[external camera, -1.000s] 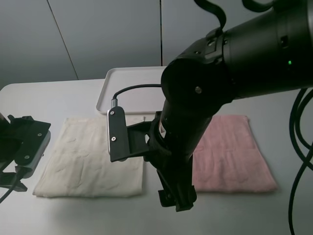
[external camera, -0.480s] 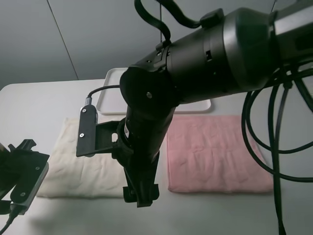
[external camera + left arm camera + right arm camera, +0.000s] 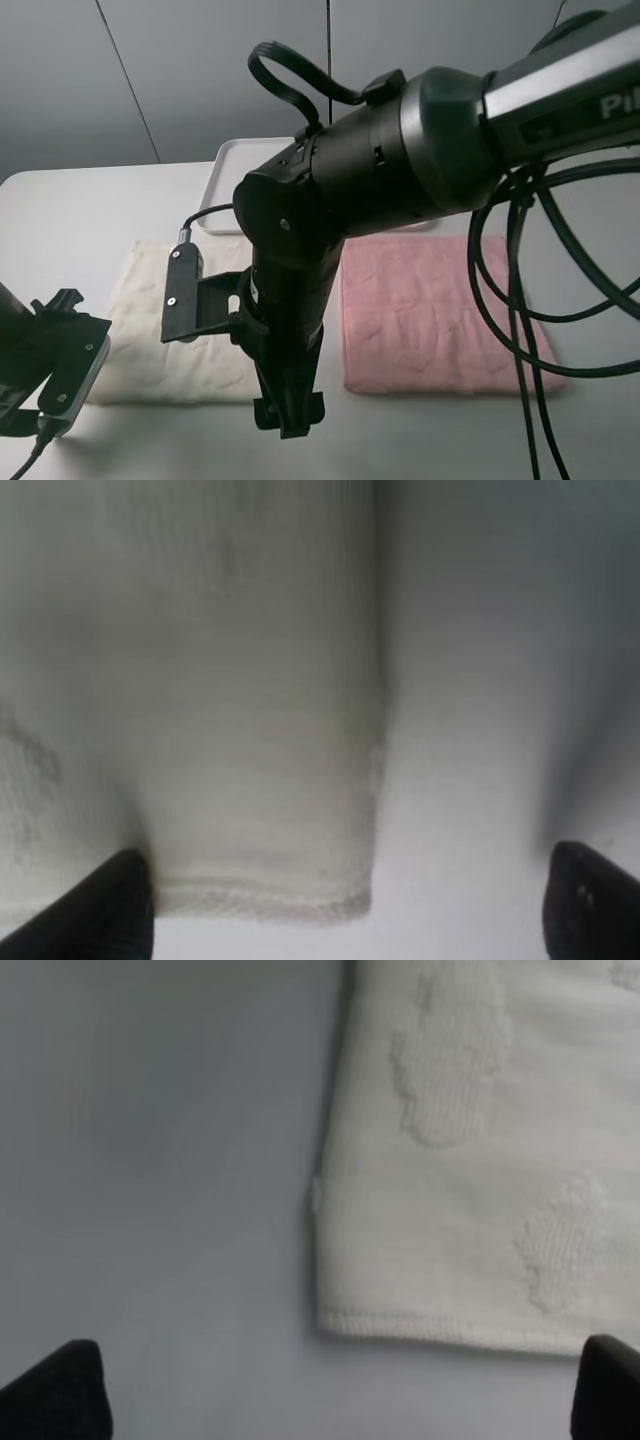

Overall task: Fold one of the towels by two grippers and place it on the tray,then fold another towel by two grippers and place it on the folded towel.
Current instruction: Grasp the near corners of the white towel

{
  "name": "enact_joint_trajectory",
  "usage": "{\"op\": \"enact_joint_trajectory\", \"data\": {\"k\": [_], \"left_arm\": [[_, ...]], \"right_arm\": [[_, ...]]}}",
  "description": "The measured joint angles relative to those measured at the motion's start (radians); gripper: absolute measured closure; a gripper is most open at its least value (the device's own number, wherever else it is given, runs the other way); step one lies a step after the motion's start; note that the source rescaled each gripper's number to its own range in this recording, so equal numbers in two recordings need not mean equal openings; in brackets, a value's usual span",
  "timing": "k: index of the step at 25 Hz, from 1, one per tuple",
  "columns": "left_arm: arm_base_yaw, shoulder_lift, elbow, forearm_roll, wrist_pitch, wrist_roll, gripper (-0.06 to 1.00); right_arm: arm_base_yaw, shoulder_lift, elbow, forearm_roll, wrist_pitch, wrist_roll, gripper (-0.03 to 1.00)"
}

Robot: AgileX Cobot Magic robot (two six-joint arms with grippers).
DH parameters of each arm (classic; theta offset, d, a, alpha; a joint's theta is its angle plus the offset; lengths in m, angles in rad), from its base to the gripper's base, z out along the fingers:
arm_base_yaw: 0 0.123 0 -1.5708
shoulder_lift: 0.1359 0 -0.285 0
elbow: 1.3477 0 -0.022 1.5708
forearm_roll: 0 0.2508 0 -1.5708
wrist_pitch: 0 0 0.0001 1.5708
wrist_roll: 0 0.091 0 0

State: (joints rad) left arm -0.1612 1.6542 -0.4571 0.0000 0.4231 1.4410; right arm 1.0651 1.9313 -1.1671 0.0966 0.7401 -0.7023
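The cream towel (image 3: 150, 320) lies flat at the left, the pink towel (image 3: 430, 310) flat to its right, and the white tray (image 3: 232, 168) behind them. My right arm reaches across the middle. Its gripper (image 3: 290, 412) points down, open and empty, by the cream towel's near right corner. The right wrist view has that corner (image 3: 480, 1210) just ahead of the right gripper (image 3: 335, 1410). My left gripper (image 3: 60, 300) hangs open and empty at the near left. Its wrist view shows the cream towel's other near corner (image 3: 250, 730) between the fingers of the left gripper (image 3: 355, 920).
The right arm's bulk hides the middle of the tray and the inner edge of the cream towel. Black cables (image 3: 520, 300) loop over the pink towel's right side. Bare white table (image 3: 420, 440) runs along the near edge.
My right arm has swung left, from the gap between the towels to the cream towel's near right corner. The left gripper has dropped towards the near left corner. Both stayed open.
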Motion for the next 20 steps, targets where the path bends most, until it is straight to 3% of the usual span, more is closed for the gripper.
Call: {"op": "enact_joint_trajectory", "data": {"k": [20], "left_arm": [[0.0, 0.019, 0.0, 0.0, -0.013, 0.019, -0.05]], "right_arm": [[0.02, 0.086, -0.001, 0.019, -0.025, -0.082, -0.03]]}}
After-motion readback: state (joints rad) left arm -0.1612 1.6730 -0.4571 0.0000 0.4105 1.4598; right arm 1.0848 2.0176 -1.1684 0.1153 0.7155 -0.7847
